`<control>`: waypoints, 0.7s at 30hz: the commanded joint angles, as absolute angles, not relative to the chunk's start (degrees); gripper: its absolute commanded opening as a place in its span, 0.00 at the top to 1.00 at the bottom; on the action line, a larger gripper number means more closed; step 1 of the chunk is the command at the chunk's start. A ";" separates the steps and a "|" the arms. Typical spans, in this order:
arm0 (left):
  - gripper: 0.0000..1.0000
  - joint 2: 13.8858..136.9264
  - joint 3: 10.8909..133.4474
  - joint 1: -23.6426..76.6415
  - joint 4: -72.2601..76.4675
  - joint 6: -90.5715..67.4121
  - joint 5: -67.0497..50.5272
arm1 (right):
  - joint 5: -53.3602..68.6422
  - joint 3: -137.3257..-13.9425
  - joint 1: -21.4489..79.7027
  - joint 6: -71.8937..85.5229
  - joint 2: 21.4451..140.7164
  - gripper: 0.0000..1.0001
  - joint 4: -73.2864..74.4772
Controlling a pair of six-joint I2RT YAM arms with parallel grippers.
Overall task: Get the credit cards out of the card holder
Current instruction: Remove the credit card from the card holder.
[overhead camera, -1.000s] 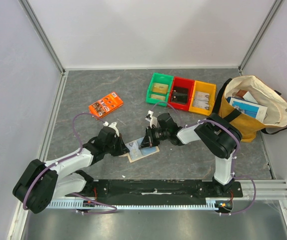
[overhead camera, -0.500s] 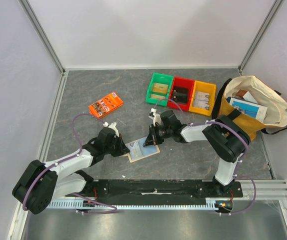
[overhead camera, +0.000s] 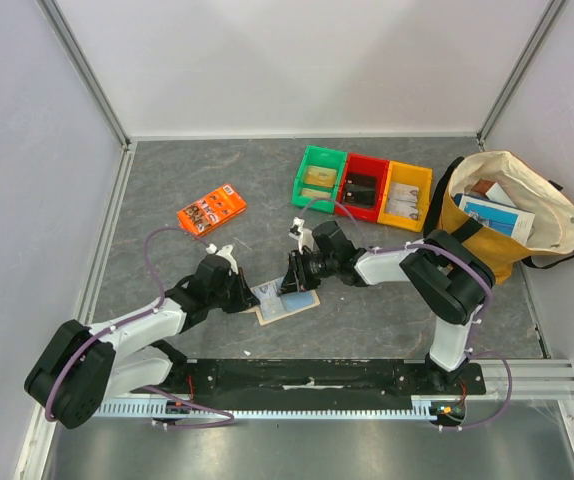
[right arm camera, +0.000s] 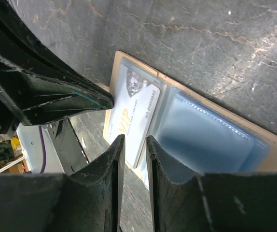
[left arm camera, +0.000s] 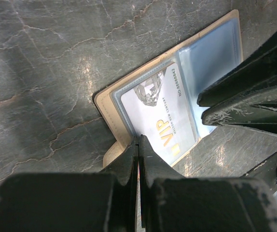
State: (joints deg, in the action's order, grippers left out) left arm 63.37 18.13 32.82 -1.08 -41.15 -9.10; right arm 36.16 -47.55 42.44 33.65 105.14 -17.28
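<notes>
The beige card holder (overhead camera: 287, 305) lies open and flat on the grey table. A whitish card (left arm camera: 158, 116) marked VIP lies on its left sleeve, and the right blue sleeve (left arm camera: 211, 53) beside it is bare. My left gripper (left arm camera: 138, 145) is shut, its tips at the holder's near edge beside the little tab (left arm camera: 110, 157). My right gripper (right arm camera: 135, 140) is open by a narrow gap, its tips low over the long edge of the VIP card (right arm camera: 133, 104). In the top view the left gripper (overhead camera: 250, 298) and the right gripper (overhead camera: 295, 284) meet over the holder from either side.
An orange picture packet (overhead camera: 211, 209) lies at the back left. Green (overhead camera: 319, 177), red (overhead camera: 362, 187) and yellow (overhead camera: 405, 195) bins stand behind the right arm. A yellow and cream tote bag (overhead camera: 507, 215) sits at the right wall.
My right wrist swung a little to the right, then came back left over the holder. The left arm and the holder have not moved.
</notes>
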 commanded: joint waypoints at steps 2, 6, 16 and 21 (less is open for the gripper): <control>0.98 63.63 16.61 32.96 -1.14 -42.71 -9.40 | 35.42 -49.48 42.71 34.98 108.10 0.69 -18.46; 0.98 64.07 16.17 32.96 -0.44 -43.07 -9.84 | 36.73 -49.57 43.24 35.33 109.33 0.68 -19.24; 0.98 65.13 15.64 32.96 1.85 -43.59 -11.07 | 40.43 -48.69 43.42 38.67 110.48 0.78 -25.75; 0.98 64.86 15.47 32.96 1.85 -43.77 -10.99 | 40.61 -48.16 43.42 38.85 110.65 1.00 -26.89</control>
State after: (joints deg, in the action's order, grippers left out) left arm 63.61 17.10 32.60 1.10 -42.24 -9.82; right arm 37.89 -48.12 42.26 37.54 109.82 -21.02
